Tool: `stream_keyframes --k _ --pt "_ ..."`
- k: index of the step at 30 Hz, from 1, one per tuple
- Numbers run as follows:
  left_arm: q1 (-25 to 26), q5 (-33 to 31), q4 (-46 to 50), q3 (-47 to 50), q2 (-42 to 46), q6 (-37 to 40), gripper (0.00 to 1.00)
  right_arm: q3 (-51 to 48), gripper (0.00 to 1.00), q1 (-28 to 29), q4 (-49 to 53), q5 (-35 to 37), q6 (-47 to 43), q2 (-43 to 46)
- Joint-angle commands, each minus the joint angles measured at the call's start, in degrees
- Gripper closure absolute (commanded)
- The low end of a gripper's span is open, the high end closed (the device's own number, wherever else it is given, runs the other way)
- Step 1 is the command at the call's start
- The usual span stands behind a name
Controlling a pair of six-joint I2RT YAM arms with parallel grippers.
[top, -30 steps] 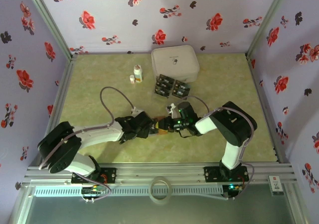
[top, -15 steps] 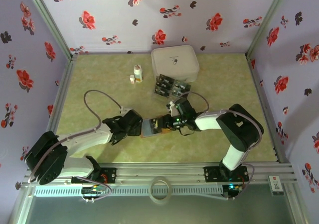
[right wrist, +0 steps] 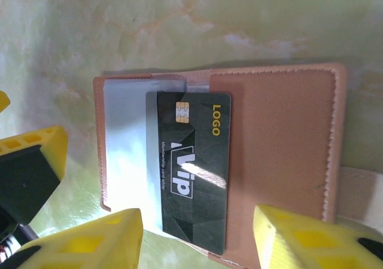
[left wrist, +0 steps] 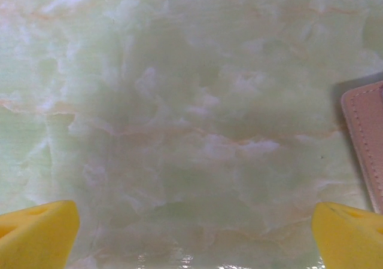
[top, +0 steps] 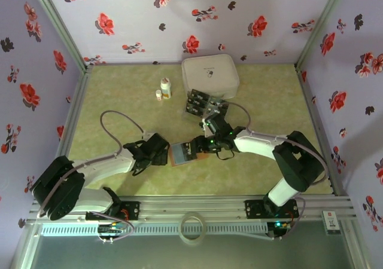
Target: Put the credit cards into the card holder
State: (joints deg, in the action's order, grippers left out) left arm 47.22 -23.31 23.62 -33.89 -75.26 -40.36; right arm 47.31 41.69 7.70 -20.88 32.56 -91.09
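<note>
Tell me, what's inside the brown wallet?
One black card lies across the open card holder, one edge tucked into its pale pocket. Whatever sits under that card or deeper in the pockets is hidden.

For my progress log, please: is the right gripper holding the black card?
No, the black card lies on the wallet, untouched between the fingers of the right gripper.

Both arms stretch inward, tips facing; the left gripper (top: 166,152) stands wide apart, the right gripper (right wrist: 197,240) apart too.
</note>
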Motion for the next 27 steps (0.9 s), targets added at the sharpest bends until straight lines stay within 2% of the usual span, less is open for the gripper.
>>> stream_keyframes --k 1,3,5,9,15,27 --pt "-0.5 0.3 -0.2 -1.7 -1.7 0.3 0.0 3.4 0.6 0.5 8.8 7.3 -3.9 0.9" --pt "-0.5 0.3 -0.2 -2.2 -2.3 0.6 0.0 5.0 0.74 0.6 11.4 9.5 -5.2 0.0" --pt "-0.5 0.3 -0.1 -2.6 -2.9 0.9 0.0 6.2 0.84 0.9 12.8 10.7 -6.1 -1.1" --pt "-0.4 0.3 -0.2 -3.8 -4.5 1.5 0.0 8.1 0.94 1.5 13.7 11.5 -7.1 -3.2" --pt "-0.5 0.1 0.3 -5.6 -7.0 2.2 0.0 10.1 1.0 2.2 13.0 11.0 -7.3 -6.4" --pt "-0.4 -0.5 1.3 -6.7 -9.7 2.6 0.0 12.4 1.0 3.1 12.5 10.2 -7.2 -10.5"
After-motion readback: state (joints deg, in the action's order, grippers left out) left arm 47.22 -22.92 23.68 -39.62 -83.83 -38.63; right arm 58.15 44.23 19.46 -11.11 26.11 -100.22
